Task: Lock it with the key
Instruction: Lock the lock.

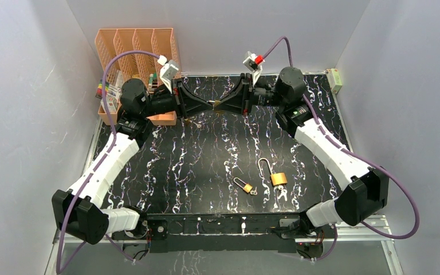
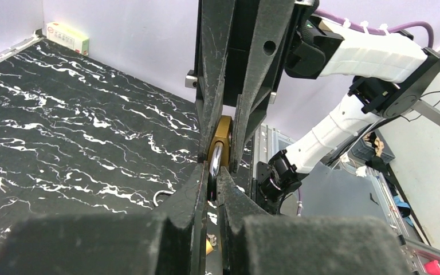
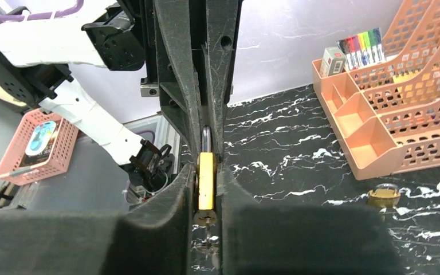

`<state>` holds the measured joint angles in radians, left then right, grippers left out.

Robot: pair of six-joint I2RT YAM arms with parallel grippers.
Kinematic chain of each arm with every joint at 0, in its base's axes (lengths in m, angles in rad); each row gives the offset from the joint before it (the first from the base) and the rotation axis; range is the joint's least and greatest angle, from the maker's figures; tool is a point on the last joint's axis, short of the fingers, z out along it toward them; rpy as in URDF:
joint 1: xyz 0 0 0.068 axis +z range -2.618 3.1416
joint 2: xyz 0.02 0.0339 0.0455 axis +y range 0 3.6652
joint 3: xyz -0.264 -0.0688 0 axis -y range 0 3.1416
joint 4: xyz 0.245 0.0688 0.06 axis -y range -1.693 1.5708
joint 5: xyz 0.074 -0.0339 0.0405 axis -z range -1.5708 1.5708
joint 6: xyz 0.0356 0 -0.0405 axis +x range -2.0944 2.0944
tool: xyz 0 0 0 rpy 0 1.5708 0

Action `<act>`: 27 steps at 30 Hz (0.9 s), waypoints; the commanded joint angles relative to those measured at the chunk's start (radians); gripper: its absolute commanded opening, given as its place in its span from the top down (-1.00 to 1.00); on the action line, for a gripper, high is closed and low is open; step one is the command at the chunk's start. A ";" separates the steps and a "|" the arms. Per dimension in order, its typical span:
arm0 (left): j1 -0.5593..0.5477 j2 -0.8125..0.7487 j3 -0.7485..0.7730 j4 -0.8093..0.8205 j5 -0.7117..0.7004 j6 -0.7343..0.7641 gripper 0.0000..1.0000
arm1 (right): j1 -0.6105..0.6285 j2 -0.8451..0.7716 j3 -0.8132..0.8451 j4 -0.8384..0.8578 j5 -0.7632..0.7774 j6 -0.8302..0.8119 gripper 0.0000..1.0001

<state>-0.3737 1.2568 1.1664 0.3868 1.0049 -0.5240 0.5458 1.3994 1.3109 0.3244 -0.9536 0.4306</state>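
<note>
One padlock (image 3: 206, 180) held near the desk's (image 1: 206, 166) far edge — right gripper (image 1: 222, 105) pinching its body, left gripper (image 1: 208, 103) pinching the shackle (image 3: 206, 137), long axis left–right.

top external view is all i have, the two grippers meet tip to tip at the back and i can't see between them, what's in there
Observer: The right wrist view shows a brass padlock clamped between the fingers of the right gripper.
Operator: and the left one
Observer: The left gripper is pinched shut on the shackle, which points towards it.
Operator: key in yet
Observer: Something small hangs under the padlock body, probably the key. The view is too cramped to be sure.
</note>
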 commanded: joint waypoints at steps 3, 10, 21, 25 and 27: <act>0.011 0.002 0.025 -0.056 0.009 0.008 1.00 | -0.016 -0.083 -0.024 0.080 0.095 -0.018 -0.06; 0.023 0.003 0.054 -0.030 0.021 -0.013 1.00 | -0.076 -0.118 -0.057 0.068 0.020 -0.007 -0.34; 0.035 0.010 0.072 0.012 0.042 -0.048 1.00 | -0.102 -0.099 -0.084 -0.026 -0.027 -0.056 -0.25; 0.036 0.013 0.066 0.031 0.046 -0.062 1.00 | -0.102 -0.080 -0.072 -0.014 -0.039 -0.055 -0.19; 0.036 0.013 0.063 0.033 0.046 -0.062 1.00 | -0.102 -0.067 -0.061 -0.007 -0.050 -0.047 -0.13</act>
<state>-0.3424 1.2831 1.1942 0.3623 1.0287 -0.5664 0.4461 1.3199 1.2198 0.2863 -0.9727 0.3889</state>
